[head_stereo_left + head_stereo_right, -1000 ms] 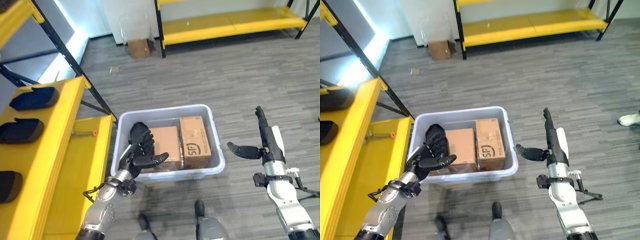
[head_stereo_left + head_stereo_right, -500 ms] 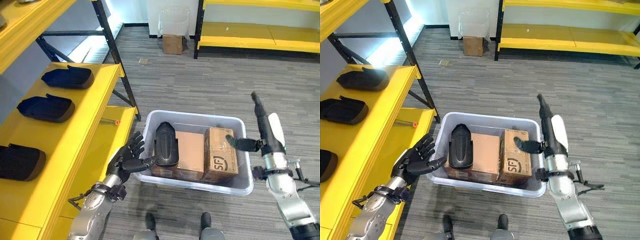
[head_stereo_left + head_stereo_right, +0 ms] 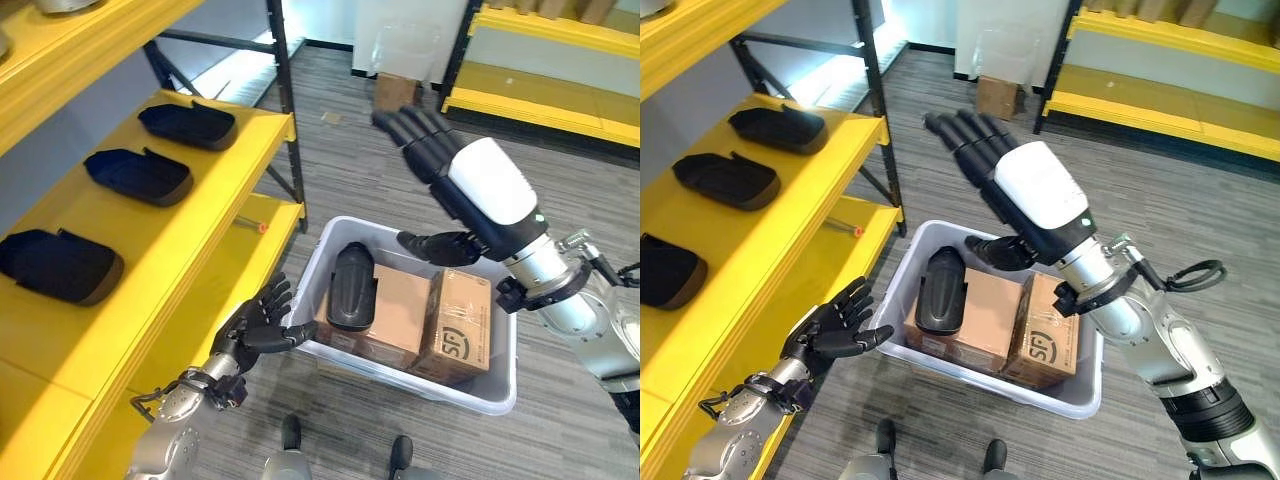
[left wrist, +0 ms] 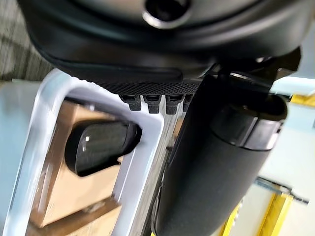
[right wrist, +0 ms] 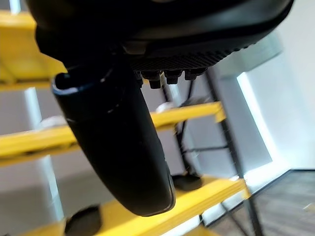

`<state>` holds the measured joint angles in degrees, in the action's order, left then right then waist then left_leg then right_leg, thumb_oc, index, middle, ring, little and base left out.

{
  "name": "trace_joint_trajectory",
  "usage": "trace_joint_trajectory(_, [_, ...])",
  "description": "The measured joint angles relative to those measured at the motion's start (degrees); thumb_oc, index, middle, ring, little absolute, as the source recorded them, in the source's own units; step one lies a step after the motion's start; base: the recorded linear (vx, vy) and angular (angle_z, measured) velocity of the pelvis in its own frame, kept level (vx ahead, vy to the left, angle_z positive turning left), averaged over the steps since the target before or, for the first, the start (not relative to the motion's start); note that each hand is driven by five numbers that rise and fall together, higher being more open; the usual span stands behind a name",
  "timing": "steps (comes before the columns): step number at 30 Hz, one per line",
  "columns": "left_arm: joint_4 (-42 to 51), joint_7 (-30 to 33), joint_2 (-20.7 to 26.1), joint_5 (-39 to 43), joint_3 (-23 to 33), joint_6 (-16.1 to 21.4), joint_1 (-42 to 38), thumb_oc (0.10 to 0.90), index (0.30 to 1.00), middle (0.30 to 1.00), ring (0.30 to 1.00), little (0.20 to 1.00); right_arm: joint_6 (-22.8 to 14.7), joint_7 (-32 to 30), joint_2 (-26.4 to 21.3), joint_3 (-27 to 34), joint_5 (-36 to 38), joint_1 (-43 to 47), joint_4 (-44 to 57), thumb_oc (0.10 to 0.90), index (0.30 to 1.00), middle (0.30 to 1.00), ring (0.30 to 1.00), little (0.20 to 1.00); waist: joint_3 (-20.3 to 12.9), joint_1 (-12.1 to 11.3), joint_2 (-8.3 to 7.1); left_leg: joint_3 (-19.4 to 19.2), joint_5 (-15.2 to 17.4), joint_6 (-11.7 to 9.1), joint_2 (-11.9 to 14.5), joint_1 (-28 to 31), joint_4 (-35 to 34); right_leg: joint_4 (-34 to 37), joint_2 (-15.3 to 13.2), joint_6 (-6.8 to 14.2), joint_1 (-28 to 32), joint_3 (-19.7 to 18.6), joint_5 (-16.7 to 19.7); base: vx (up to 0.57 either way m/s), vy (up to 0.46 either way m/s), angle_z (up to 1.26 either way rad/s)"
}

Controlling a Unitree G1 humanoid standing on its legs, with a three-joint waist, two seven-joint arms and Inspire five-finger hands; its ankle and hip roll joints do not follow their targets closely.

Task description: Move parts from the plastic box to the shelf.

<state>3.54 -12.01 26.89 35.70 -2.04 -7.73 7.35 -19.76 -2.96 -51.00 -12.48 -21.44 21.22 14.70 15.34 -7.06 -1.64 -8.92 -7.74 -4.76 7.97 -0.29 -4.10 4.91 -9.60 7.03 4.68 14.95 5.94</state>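
A white plastic box stands on the grey floor. Inside, a black moulded part lies on a brown carton, beside a second carton. My left hand is open, fingers spread, just outside the box's left wall and holding nothing; its wrist view looks past the fingers to the black part. My right hand is raised high over the box, fingers straight, thumb above the cartons, empty. On my left the yellow shelf carries three black parts.
The shelf's black upright stands close to the box's far left corner. A lower yellow tier runs beside the box. Another yellow rack crosses the back right, with a small carton on the floor near it.
The camera has shifted, swinging the shelf further into view. My right hand has risen from the box's right side to high above it. The left hand, still open, has moved from over the box to outside its left wall.
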Motion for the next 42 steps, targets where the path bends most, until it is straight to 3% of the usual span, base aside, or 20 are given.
trace_joint_trajectory(10, [-0.03,-0.02,2.14,0.09,-0.15,0.08,-0.07,0.900,1.000,1.000,1.000,1.000,-0.36,0.54,-0.57,-3.01,-5.44,-0.06,-4.48,0.900,1.000,1.000,1.000,1.000,1.19,-0.79,-0.38,1.43,-0.10,0.03,-0.10,-2.93,0.76,0.00,-0.02,0.03,-1.74,1.20,-0.04,0.00,-0.005,0.06])
trace_joint_trajectory(18, [-0.02,-1.28,3.02,0.08,-0.31,0.21,-0.48,0.900,1.000,1.000,1.000,1.000,-0.02,0.41,-3.39,-3.05,-5.58,-0.01,-8.64,0.900,1.000,1.000,1.000,1.000,5.09,-0.84,-0.19,2.42,-0.05,0.01,0.02,-3.87,1.89,-0.03,0.18,-0.09,-1.64,2.10,-0.20,-0.01,-0.070,0.05])
trace_joint_trajectory(27, [0.00,-2.42,6.03,0.12,-0.59,0.70,-2.89,0.900,1.000,1.000,1.000,1.000,0.06,-0.52,-6.15,-4.99,-8.96,1.56,-12.92,0.900,1.000,1.000,1.000,1.000,12.43,-1.17,3.03,4.42,0.48,-0.26,1.07,-7.82,5.73,-9.03,0.00,-0.90,-7.00,2.93,-4.04,-0.06,-0.064,0.06])
trace_joint_trajectory(32, [0.74,-2.47,6.39,0.16,-1.35,0.77,-4.15,0.900,1.000,1.000,1.000,1.000,0.05,-1.54,-8.25,-7.78,-9.41,7.31,-14.25,0.900,1.000,1.000,1.000,1.000,14.21,-1.44,5.14,4.89,0.01,-0.33,1.27,-11.37,6.91,-14.56,-0.58,-1.45,-12.36,2.78,-5.98,-0.10,-0.046,0.02])
trace_joint_trajectory(42, [1.59,-2.47,8.55,2.18,-2.44,2.37,-4.47,0.900,1.000,1.000,1.000,1.000,0.23,-4.83,-8.46,-12.32,-12.37,13.09,-17.96,0.900,1.000,1.000,1.000,1.000,15.12,-3.04,5.71,6.16,-0.60,-0.88,1.05,-16.26,7.97,-24.95,-2.25,-2.41,-20.75,2.72,-10.97,-0.06,-0.046,0.05])
